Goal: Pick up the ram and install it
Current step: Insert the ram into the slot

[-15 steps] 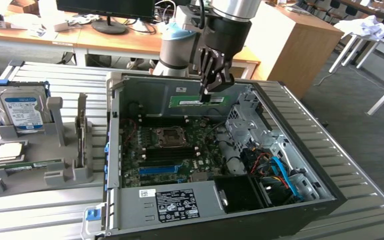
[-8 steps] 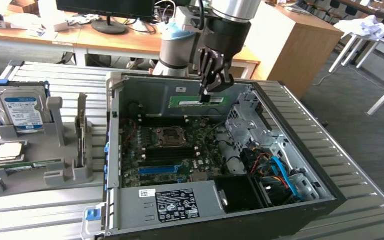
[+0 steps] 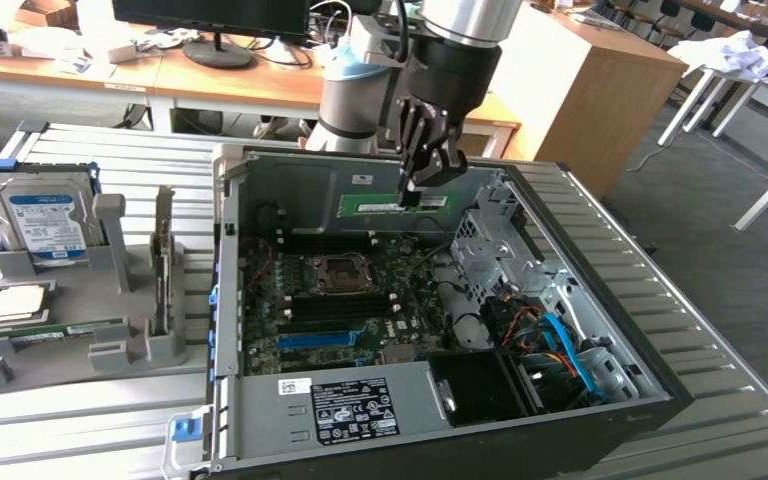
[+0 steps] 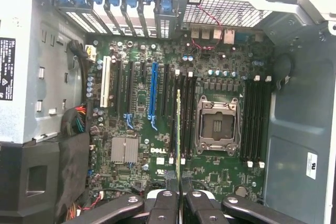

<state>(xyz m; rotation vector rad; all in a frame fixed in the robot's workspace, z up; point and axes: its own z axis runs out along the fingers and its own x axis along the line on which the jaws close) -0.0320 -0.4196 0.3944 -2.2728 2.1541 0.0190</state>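
Observation:
The ram is a long green stick with a pale label. It hangs level above the far part of the open computer case, clear of the motherboard. My gripper is shut on its upper edge near its middle. In the wrist view the ram shows edge-on as a thin line running out from between my gripper's fingers. It lies over the black memory slots beside the empty processor socket. A second bank of slots lies on the socket's other side.
At the exterior view's left, a grey holder carries a blue-labelled hard drive, a square silver processor and another green stick. Inside the case are the power supply, drive cage and coloured cables.

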